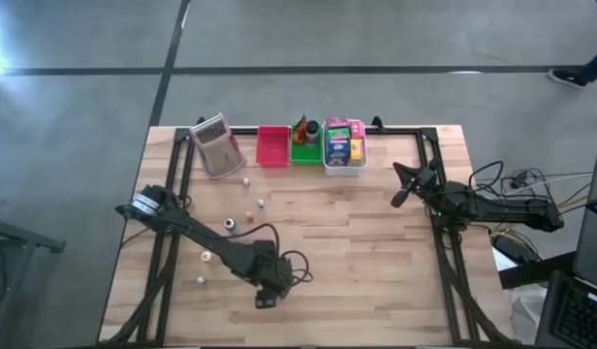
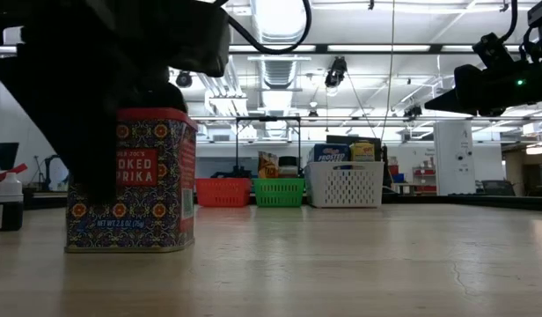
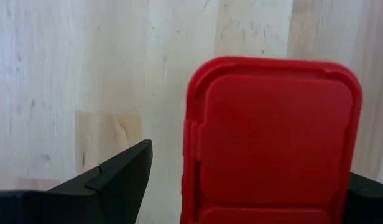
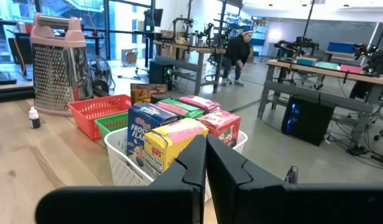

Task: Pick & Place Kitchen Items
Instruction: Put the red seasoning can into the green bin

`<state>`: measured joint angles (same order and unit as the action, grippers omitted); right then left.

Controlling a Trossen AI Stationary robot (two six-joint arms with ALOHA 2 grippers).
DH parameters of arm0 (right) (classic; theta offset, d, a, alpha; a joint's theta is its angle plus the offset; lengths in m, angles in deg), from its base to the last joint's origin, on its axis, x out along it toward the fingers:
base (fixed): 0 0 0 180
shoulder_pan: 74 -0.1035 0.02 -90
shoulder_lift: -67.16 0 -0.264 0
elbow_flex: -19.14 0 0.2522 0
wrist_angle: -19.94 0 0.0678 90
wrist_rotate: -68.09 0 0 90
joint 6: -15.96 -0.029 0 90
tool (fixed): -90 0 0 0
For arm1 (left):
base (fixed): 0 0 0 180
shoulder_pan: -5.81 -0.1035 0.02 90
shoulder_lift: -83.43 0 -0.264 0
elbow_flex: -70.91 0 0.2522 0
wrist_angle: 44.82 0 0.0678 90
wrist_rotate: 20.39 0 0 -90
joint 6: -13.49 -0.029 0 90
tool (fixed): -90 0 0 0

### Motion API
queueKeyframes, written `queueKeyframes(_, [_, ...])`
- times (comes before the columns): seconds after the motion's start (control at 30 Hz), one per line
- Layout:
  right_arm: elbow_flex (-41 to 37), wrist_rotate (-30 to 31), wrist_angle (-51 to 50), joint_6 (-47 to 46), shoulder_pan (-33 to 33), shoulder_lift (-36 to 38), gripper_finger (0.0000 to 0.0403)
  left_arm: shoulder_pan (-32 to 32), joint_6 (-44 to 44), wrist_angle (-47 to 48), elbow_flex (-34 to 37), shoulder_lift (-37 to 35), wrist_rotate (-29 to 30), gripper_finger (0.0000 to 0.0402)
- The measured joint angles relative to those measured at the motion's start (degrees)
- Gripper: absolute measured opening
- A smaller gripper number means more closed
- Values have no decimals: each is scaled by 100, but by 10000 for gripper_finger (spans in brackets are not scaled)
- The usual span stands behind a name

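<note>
A smoked-paprika tin (image 2: 135, 180) with a red lid (image 3: 272, 137) stands upright on its base near the table's front edge. My left gripper (image 1: 267, 289) points down over it, open. One finger (image 3: 117, 180) stands on each side of the lid, and a gap shows beside this one. Packets fill the white basket (image 1: 344, 161) at the far edge. Several tiny pale bottles (image 1: 229, 224) stand scattered on the left half of the table. My right gripper (image 4: 206, 155) is shut and level at the table's right side (image 1: 400, 189), holding nothing.
A metal grater with a pink top (image 1: 216, 145), a red basket (image 1: 272, 145) and a green basket (image 1: 305, 150) stand in a row along the far edge, left of the white basket. A small dark bottle (image 2: 7, 202) stands left of the tin. Bare wood lies in the table's middle.
</note>
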<state>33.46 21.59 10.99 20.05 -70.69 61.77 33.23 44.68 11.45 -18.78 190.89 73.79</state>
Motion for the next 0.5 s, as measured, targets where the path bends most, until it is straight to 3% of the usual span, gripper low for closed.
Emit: queueKeyframes(0.5, [0,0,1,0,0,0,8,-47,-401,-9,-292,0,-43,326])
